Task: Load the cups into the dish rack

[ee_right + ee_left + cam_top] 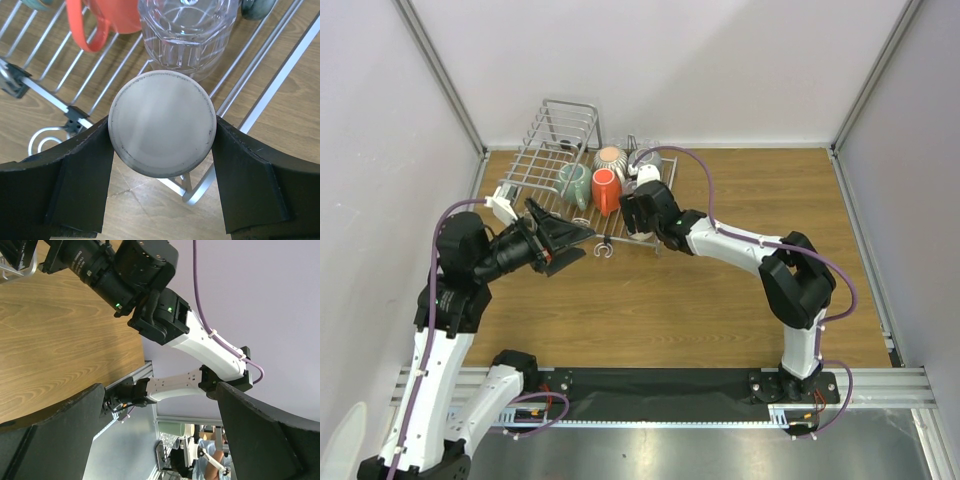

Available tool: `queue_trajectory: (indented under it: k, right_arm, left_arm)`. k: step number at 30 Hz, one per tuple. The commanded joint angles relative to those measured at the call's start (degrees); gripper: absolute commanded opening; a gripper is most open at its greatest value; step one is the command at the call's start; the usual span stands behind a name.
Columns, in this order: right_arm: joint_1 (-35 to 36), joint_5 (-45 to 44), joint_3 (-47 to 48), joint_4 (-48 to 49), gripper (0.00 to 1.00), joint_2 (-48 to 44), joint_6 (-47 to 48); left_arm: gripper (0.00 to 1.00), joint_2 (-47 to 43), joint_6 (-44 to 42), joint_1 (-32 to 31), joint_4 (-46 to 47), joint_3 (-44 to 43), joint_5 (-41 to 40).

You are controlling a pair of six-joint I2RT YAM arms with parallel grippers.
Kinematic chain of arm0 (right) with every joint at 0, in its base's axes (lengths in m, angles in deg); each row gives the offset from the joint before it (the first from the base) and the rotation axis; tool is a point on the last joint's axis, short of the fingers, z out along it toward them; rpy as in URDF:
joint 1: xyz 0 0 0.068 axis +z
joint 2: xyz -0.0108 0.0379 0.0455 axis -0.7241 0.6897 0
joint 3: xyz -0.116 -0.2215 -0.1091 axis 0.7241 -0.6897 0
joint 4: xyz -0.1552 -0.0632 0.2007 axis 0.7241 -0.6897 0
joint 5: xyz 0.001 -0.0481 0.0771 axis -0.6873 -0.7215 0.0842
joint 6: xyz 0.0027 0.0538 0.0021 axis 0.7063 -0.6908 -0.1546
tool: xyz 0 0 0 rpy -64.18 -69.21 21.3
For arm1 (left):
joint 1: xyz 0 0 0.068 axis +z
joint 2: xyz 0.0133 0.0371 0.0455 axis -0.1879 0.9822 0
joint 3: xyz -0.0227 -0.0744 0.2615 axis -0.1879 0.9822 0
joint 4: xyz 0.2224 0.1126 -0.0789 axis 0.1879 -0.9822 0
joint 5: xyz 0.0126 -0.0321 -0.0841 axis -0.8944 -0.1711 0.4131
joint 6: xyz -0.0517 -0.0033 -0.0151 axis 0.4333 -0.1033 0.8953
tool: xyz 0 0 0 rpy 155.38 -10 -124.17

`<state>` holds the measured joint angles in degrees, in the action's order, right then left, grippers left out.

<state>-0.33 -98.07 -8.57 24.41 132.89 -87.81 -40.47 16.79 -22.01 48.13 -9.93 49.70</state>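
Observation:
The silver wire dish rack (535, 165) stands at the far left of the wooden table. A teal mug (572, 180), an orange-red mug (606, 190), a ribbed cup (610, 157) and a grey cup (646, 157) lie in it. My right gripper (638, 192) is shut on a pale grey-cream cup (162, 130), held bottom-up over the rack's front right corner (280, 75). A clear glass (187, 35) stands just beyond it, beside the orange-red mug (107, 15). My left gripper (570, 240) is open and empty in front of the rack, its jaws wide apart (159, 390).
A curled wire hook (603, 247) sticks out from the rack's front edge and shows in the right wrist view (42, 137). Bare wooden table (750, 190) lies right of the rack. White walls close in the back and sides.

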Motion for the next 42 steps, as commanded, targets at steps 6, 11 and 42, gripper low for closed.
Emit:
queue_trajectory:
  k: [6, 11, 42]
  right_arm:
    - [-0.18, -1.99, 0.48, 5.53, 0.00, 1.64, 2.12]
    - [-0.18, -1.99, 0.48, 4.39, 0.13, 1.82, 1.07]
    - [0.87, -1.64, 5.05, -3.79, 1.00, -3.01, 1.24]
  left_arm:
    - [1.00, 0.91, -2.74, 2.04, -0.96, -3.16, 3.29]
    - [1.00, 1.44, -2.83, 2.74, -0.44, -3.25, 4.00]
    - [1.00, -0.40, 1.57, 2.92, 4.31, 0.97, 5.14]
